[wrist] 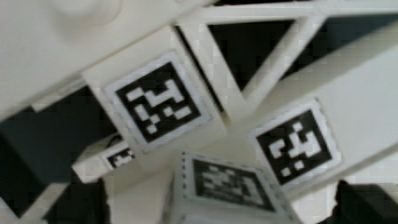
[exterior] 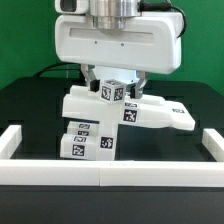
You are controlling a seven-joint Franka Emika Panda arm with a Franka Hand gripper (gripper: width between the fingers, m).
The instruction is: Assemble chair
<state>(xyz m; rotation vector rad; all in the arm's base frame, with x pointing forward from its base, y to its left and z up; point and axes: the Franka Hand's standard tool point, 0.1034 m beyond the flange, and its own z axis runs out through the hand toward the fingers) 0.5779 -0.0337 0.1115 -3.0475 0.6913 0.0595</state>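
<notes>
Chair (exterior: pixel 120 112) parts lie stacked on the black table (exterior: pixel 30 100) behind the border rail (exterior: pixel 100 176). The fingers (exterior: pixel 90 76) straddle the top tagged block (exterior: pixel 112 92); it is not clamped.

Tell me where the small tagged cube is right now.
In the exterior view the cube sits near the centre, just under the gripper, above the white slab that runs toward that view's right.

Chair parts (exterior: pixel 150 113): white plastic, bearing black-and-white square tags (exterior: pixel 111 93) in a blocky pixel pattern with white borders. Table (exterior: pixel 30 110): black. Border rail (exterior: pixel 100 178), at 6 o'clock of the chair parts: white. Robot arm (exterior: pixel 115 45), at 12 o'clock: glossy white, grey metal core. Backdrop (exterior: pixel 20 40): green.
</notes>
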